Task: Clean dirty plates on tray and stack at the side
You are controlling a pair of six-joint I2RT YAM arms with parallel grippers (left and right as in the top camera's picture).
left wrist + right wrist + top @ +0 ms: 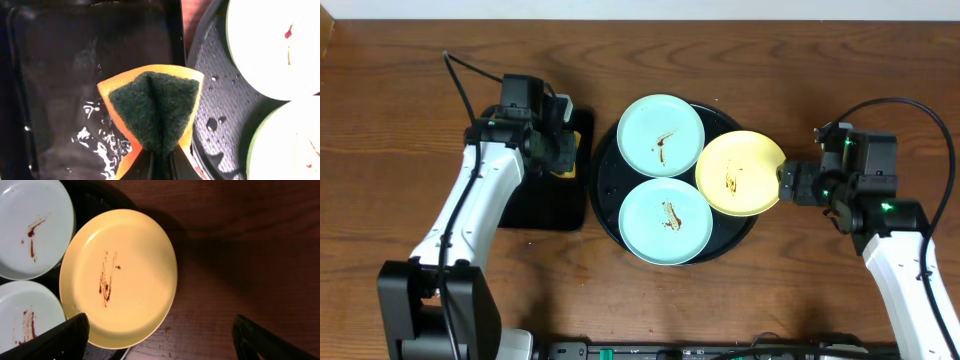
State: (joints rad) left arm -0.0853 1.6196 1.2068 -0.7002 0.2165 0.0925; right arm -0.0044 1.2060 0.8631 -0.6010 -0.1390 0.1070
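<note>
Three smeared plates lie on the round black tray (608, 175): a mint one at the back (660, 135), a mint one at the front (665, 220), and a yellow one (738, 172) overhanging the tray's right rim. My left gripper (563, 150) is over the small rectangular tray and is shut on a folded orange-and-green sponge (155, 107). My right gripper (785, 185) is open at the yellow plate's right edge. In the right wrist view its fingers (160, 322) spread wide, with the near edge of the yellow plate (120, 275) between them.
The rectangular black tray (545, 205) lies left of the round tray, and it is wet inside (65, 75). Water drops sit on the round tray (215, 95). Bare wooden table (820, 80) surrounds both trays.
</note>
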